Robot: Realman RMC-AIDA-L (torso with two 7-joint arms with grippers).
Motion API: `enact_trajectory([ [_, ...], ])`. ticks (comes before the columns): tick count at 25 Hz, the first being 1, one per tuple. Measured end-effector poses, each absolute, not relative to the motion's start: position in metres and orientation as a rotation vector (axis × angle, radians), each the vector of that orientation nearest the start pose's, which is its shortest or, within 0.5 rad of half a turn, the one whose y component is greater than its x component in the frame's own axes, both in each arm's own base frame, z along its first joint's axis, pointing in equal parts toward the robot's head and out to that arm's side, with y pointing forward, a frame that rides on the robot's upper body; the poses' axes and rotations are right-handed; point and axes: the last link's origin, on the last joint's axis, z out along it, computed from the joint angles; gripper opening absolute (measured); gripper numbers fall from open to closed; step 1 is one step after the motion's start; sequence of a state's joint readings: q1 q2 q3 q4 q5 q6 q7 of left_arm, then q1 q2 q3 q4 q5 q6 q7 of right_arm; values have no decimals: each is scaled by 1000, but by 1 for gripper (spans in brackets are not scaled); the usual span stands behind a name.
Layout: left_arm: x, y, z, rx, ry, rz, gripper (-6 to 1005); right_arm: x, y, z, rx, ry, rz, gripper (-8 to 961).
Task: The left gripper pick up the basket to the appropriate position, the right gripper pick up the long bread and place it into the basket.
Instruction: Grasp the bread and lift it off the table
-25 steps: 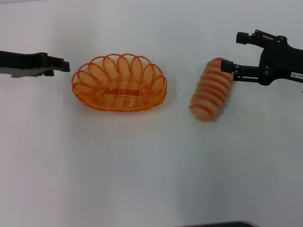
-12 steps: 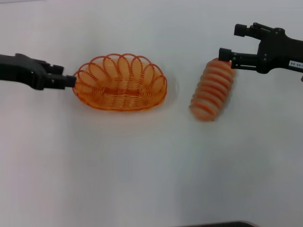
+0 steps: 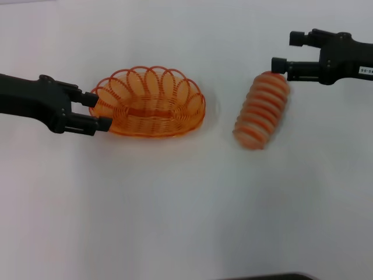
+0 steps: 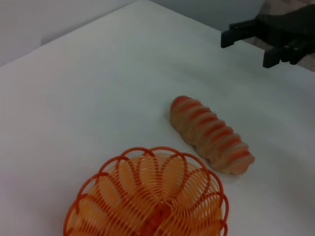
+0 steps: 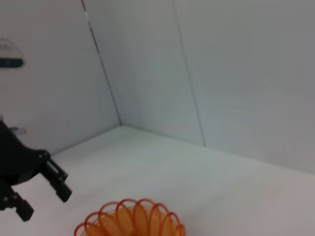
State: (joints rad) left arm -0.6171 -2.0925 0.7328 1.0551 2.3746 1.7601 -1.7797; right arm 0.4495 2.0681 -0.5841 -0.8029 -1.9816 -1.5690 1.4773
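White table (image 3: pixel 175 210): bare surface nearest the robot, carrying 2 items farther back.

Left gripper (image 3: pixel 100 111): above the left end of the basket, fingers spread, 1 finger outside the near rim and 1 by the far side of that end; nothing lies between them.

Basket (image 3: pixel 148 102): orange wire, oval, upright on the table, left of centre, nothing in it.

Long bread (image 3: pixel 262 109): ribbed loaf lying on the table to the right of the basket, well apart from it, angled with its far end toward the right.

Right gripper (image 3: pixel 287 51): fingers parted, holding nothing; the nearer fingertip is well above the bread's far end, the other beyond it.
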Motion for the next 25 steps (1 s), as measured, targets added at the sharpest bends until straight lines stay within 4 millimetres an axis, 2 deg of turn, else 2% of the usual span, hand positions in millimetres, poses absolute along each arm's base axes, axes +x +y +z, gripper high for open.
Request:
enact_trajectory([
  [8,-230,343,43,-2919,-658,-126,764,283,335,47,-2651,838,479,937],
  [15,-234,347,50,-2869,-661,-137,871,278,342,65,-2695,957,352,938],
  [20,-238,346,51,-2847,-679,-153,871,266,344,77,-2764,956,245,930],
  [25,-241,345,51,-2830,-694,-159,871,256,350,75,-2843,912,7,931],
])
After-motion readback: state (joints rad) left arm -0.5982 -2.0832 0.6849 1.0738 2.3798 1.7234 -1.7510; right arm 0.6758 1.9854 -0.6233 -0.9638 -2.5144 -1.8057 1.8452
